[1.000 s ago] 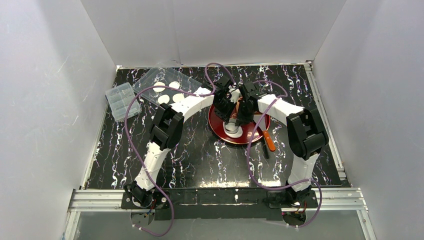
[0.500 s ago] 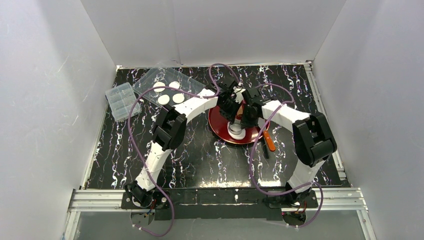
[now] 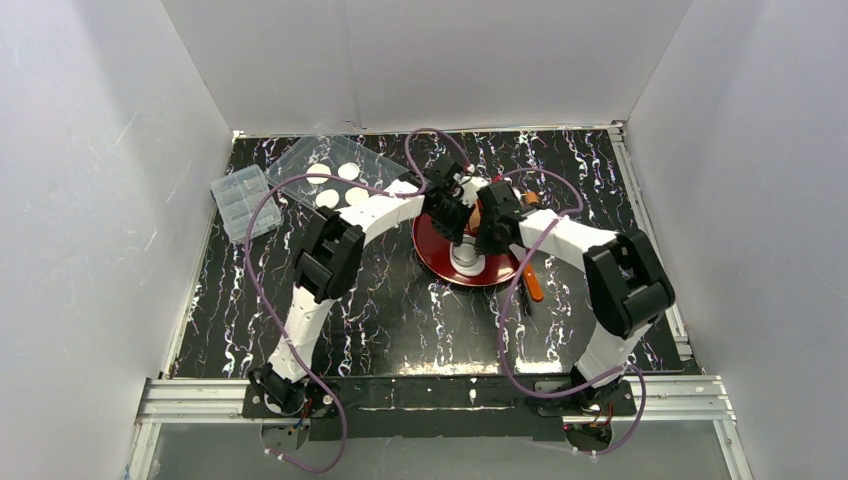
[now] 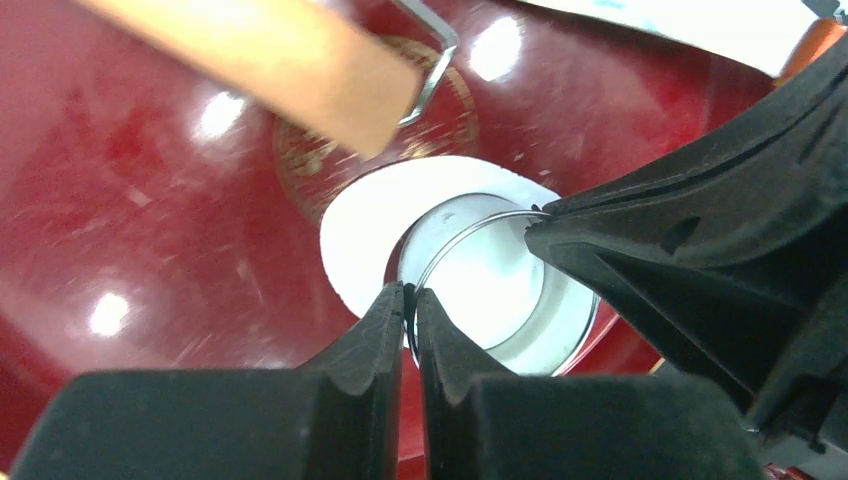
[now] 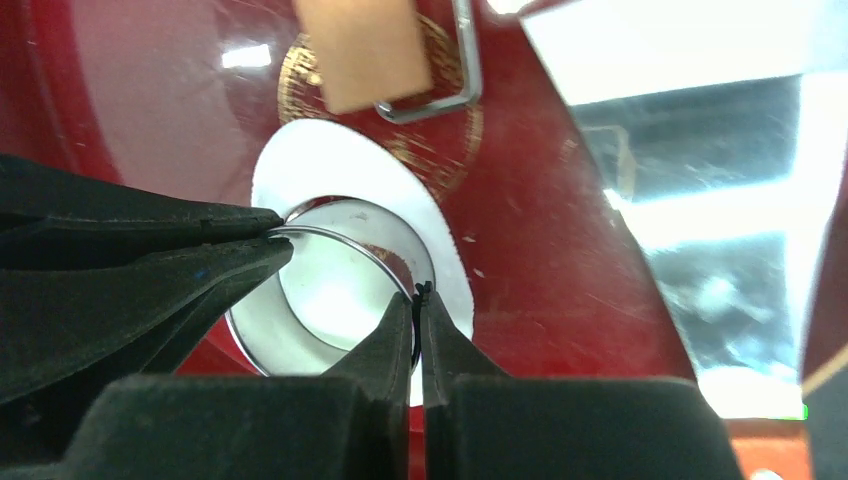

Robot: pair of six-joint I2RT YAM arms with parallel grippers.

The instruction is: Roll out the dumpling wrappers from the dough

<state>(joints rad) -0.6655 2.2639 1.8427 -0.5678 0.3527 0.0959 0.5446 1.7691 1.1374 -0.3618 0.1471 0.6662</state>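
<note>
A flattened white patch of dough (image 4: 365, 230) (image 5: 330, 160) lies on the dark red plate (image 3: 432, 255). A small metal ring (image 3: 468, 262) (image 4: 455, 215) (image 5: 350, 215) stands on the dough. My left gripper (image 4: 410, 292) (image 3: 455, 238) is shut on the ring's near-left rim. My right gripper (image 5: 417, 292) (image 3: 487, 240) is shut on the opposite rim. Inside the ring the dough shows white. Several round dumpling wrappers (image 3: 328, 198) lie on a clear sheet at the back left.
A wooden tool with a wire loop (image 4: 270, 55) (image 5: 360, 50) lies across the plate just behind the ring. An orange-handled tool (image 3: 533, 285) rests at the plate's right edge. A clear plastic box (image 3: 243, 202) sits by the left wall.
My right gripper has closed onto the ring's rim. Both arms have shifted a little over the plate; the left gripper has kept its grip on the ring.
</note>
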